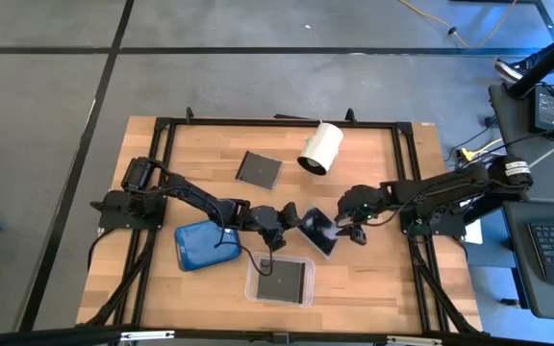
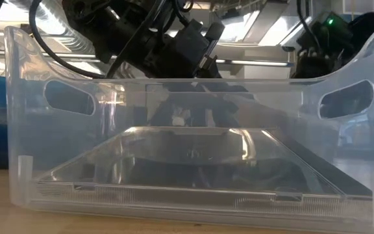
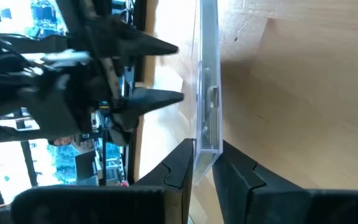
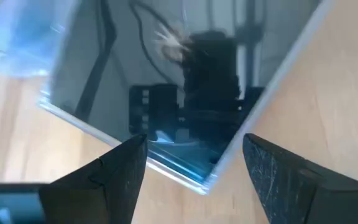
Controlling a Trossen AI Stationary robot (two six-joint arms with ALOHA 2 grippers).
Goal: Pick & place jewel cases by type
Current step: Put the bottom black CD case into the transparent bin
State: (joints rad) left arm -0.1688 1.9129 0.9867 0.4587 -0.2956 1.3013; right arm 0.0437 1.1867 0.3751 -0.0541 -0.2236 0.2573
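Note:
A dark jewel case (image 1: 317,232) is at the table's middle, with my left gripper (image 1: 291,228) shut on the end of it that faces the table's left. In the left wrist view the case (image 3: 207,87) shows edge-on, running away from the fingers. My right gripper (image 1: 352,229) stands open just right of the case. Its fingers (image 4: 124,168) flank the case's near corner (image 4: 209,179) without touching it. A second dark jewel case (image 1: 258,169) lies flat at the far middle. A third (image 1: 285,279) lies flat in the clear tray (image 1: 254,288). My left gripper pinches the jewel case's end edge (image 3: 206,148) between its two fingers (image 3: 180,167), one on each flat face. The fingers come from the table's left, slanting a little downward, along the case. The case reaches out beyond them close over the wood; whether it touches the table I cannot tell.
A blue tray (image 1: 205,246) lies under my left arm at the near left. A white cylinder (image 1: 321,147) lies at the far middle. The clear tray (image 2: 18,130) fills the low view. Bare wood lies at the far left and near right.

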